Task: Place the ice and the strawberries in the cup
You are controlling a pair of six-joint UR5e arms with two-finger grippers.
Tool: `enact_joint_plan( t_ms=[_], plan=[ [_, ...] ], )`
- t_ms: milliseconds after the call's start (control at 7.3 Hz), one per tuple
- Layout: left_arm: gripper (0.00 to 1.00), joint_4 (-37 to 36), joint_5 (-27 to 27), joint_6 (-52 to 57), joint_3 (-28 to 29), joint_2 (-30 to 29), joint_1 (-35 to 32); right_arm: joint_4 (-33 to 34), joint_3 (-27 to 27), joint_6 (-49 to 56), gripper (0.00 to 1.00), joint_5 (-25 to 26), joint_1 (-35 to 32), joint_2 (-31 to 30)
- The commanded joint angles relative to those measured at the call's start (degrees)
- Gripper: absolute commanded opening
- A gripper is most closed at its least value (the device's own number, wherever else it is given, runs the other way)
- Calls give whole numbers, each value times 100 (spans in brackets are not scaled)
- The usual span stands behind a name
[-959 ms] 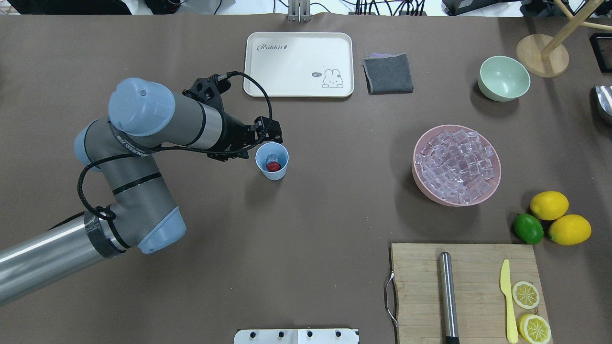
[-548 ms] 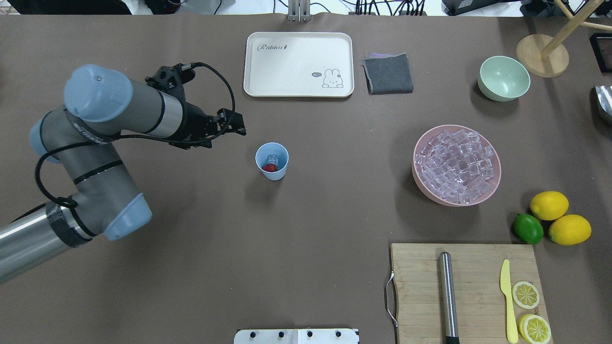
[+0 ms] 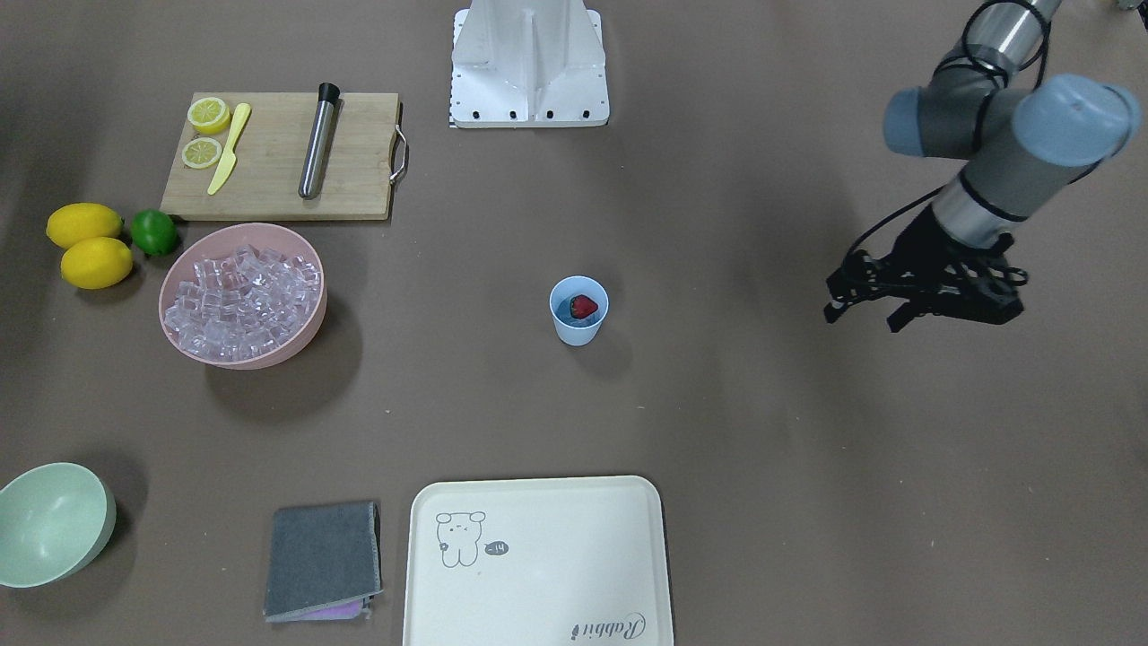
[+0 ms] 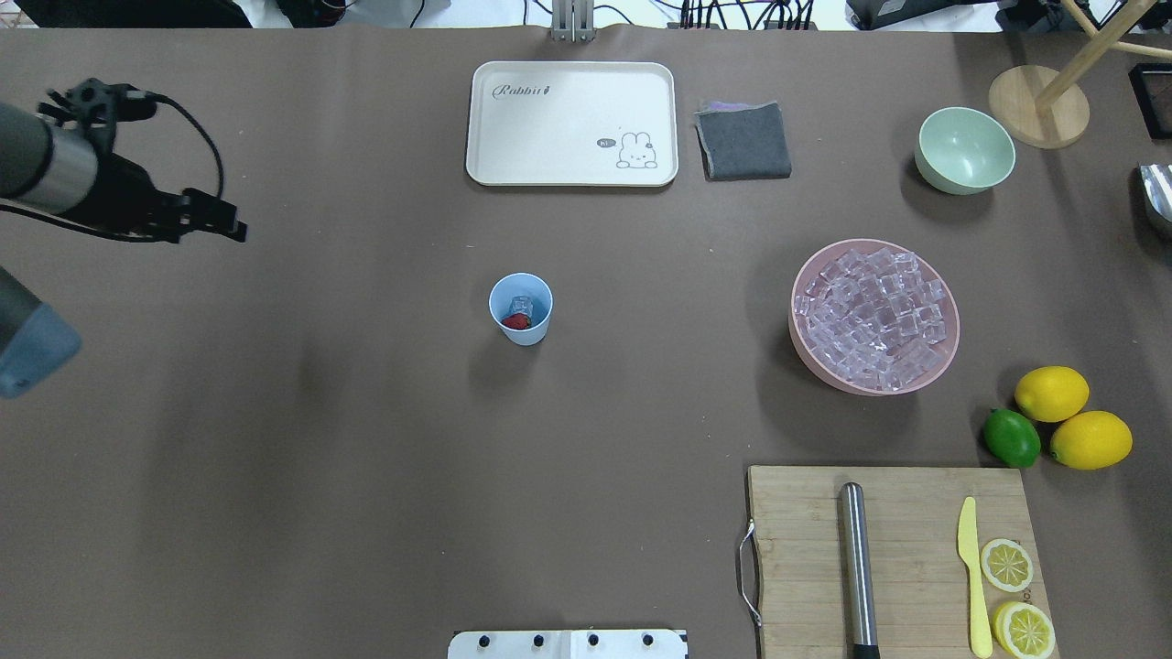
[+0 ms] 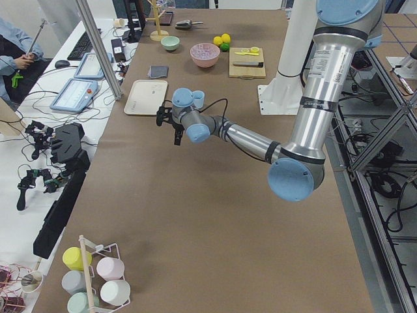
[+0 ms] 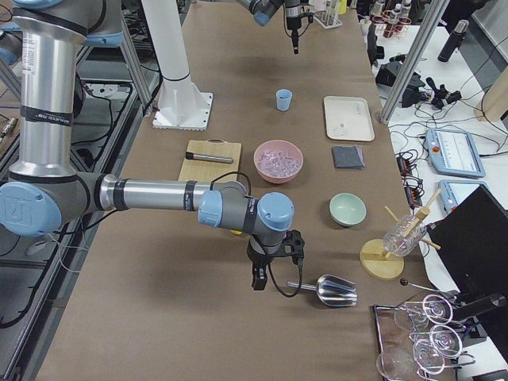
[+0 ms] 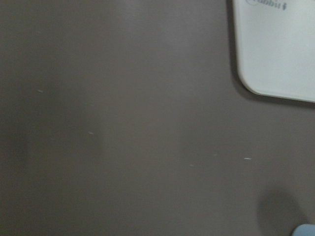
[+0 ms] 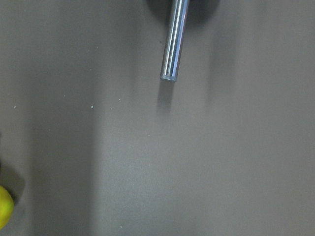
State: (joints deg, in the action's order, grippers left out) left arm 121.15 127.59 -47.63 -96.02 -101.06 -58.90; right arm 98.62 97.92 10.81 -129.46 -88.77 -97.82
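Note:
The light-blue cup (image 4: 531, 335) stands upright mid-table, also in the front-facing view (image 3: 577, 334). Inside it lie a red strawberry (image 4: 517, 321) (image 3: 584, 306) and one clear ice cube (image 4: 522, 303). More ice (image 4: 874, 316) fills the pink bowl (image 4: 952, 340) to the right. My left gripper (image 4: 224, 224) (image 3: 861, 316) hangs above the table far to the cup's left, open and holding nothing. My right gripper (image 6: 255, 279) shows only in the exterior right view, near a metal scoop (image 6: 325, 290); it is open and holds nothing.
A cream tray (image 4: 572, 124), a grey cloth (image 4: 743, 140) and a pale green bowl (image 4: 965, 149) line the far side. Two lemons (image 4: 1051, 393) and a lime (image 4: 1012, 437) lie right. The cutting board (image 4: 906, 513) carries a steel muddler (image 4: 858, 567), a yellow knife and lemon slices.
My left arm has drawn back from beside the cup to the table's far left. The cup, with strawberry and ice cube inside, has stayed put.

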Motion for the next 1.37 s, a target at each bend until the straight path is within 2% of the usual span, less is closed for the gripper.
enact_joint_plan(
  t_ms=[0, 274, 411, 548, 822, 959, 1096, 1233],
  plan=[
    [97, -1349, 372, 2543, -4, 297, -1118, 0, -1, -9, 100, 0, 0, 9],
    [97, -2880, 372, 4622, -13, 324, -1946, 0, -18, -9, 100, 0, 0, 9],
    [98, -3252, 346, 5206, 48, 342, -2237, 0, -36, -9, 100, 0, 0, 9],
    [98, -3343, 337, 5725, 205, 812, -2361, 0, -45, -9, 100, 0, 0, 9],
    [98, -3265, 389, 5967, 355, 1420, -2922, 0, -45, 0, 100, 0, 0, 9],
    [97, -3334, 390, 5967, 365, 1449, -3560, 0, -45, 0, 100, 0, 0, 0],
    [98, -3274, 424, 5906, 574, 1554, -3662, 0, -36, 0, 100, 0, 0, 0],
    [98, -3274, 425, 5906, 506, 1555, -3681, -9, -45, 0, 100, 0, 0, 9]
  ],
)
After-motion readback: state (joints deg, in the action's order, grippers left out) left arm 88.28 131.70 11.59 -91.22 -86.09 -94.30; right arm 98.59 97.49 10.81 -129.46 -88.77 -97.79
